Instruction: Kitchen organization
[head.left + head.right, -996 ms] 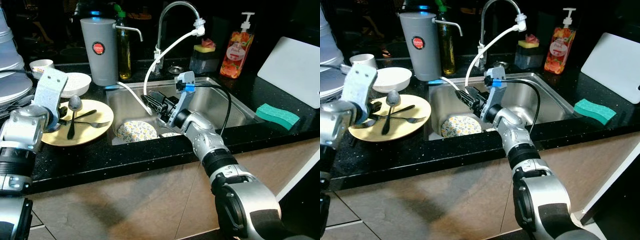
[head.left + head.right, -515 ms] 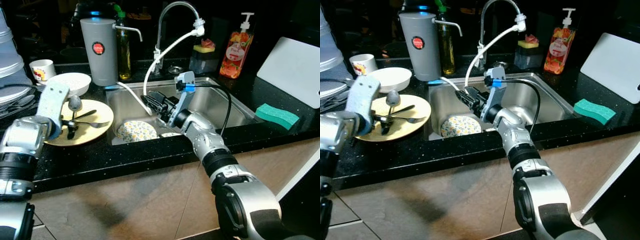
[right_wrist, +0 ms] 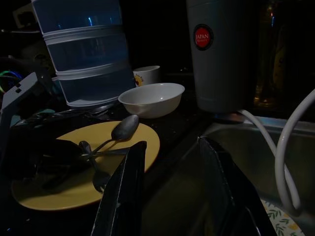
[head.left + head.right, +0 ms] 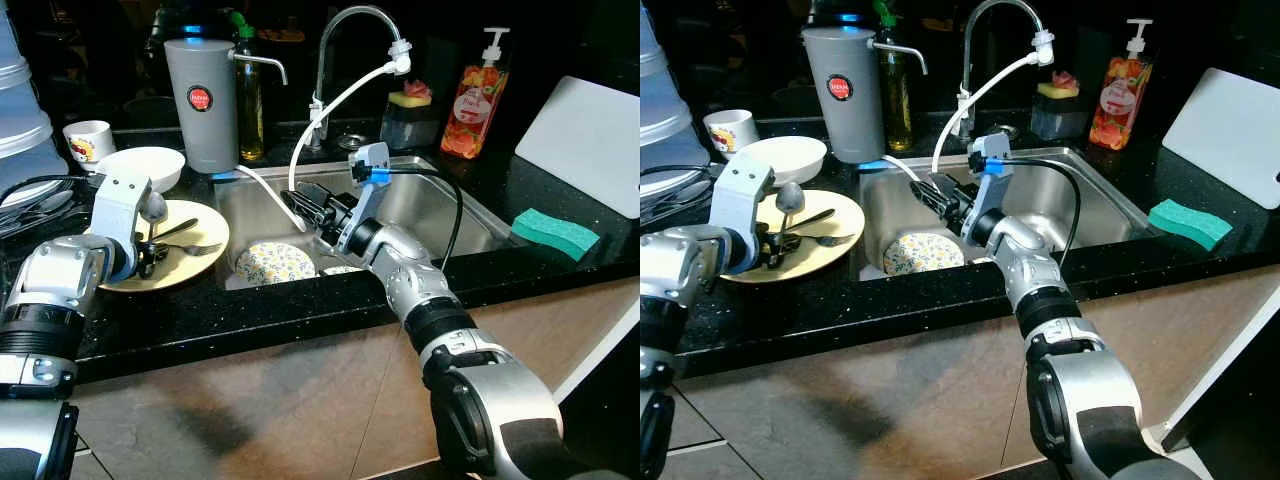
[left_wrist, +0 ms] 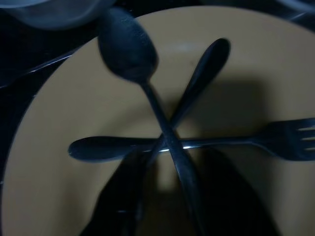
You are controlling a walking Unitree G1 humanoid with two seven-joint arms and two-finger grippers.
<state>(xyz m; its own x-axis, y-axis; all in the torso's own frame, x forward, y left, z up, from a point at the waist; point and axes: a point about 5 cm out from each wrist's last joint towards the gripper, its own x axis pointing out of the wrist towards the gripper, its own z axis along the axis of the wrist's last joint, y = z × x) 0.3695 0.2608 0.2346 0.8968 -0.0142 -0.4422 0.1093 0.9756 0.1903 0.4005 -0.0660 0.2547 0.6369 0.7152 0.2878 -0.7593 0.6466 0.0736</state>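
— So, starting at your far side: what is your left gripper (image 5: 170, 196) doing?

— It's low over the yellow plate (image 4: 205, 222) on the counter (image 4: 250, 315), just beside the sink's left edge. My two fingers straddle the handle of the spoon (image 5: 147, 93), whose bowl stands tilted up off the plate. I judge they're still open around the handle, but the wrist view is dim and blurred, so I can't swear to the exact gap.

— What else is on that plate?

— A fork (image 5: 197, 143) lies flat across it, and a second dark utensil (image 5: 199, 81) crosses under the spoon. All three meet at one point, right ahead of my fingertips.

— How do you lift the spoon cleanly, then?

— Grip well back on the handle, away from the crossing, and raise it straight up before swinging sideways. If I drag it, the fork would likely slide or rattle off the rim. A white bowl (image 4: 150, 165) sits just behind the plate, so I'd keep the lift short and clear of it.

— And further right?

— The sink (image 4: 440, 210) holds a patterned dish (image 4: 272, 262) near its left wall, under the white hose (image 4: 330, 110) from the tap. My right gripper (image 3: 172, 191) hovers over the basin with its fingers spread and nothing between them, pointing toward the plate. I'd hold that arm quiet until the spoon is away.
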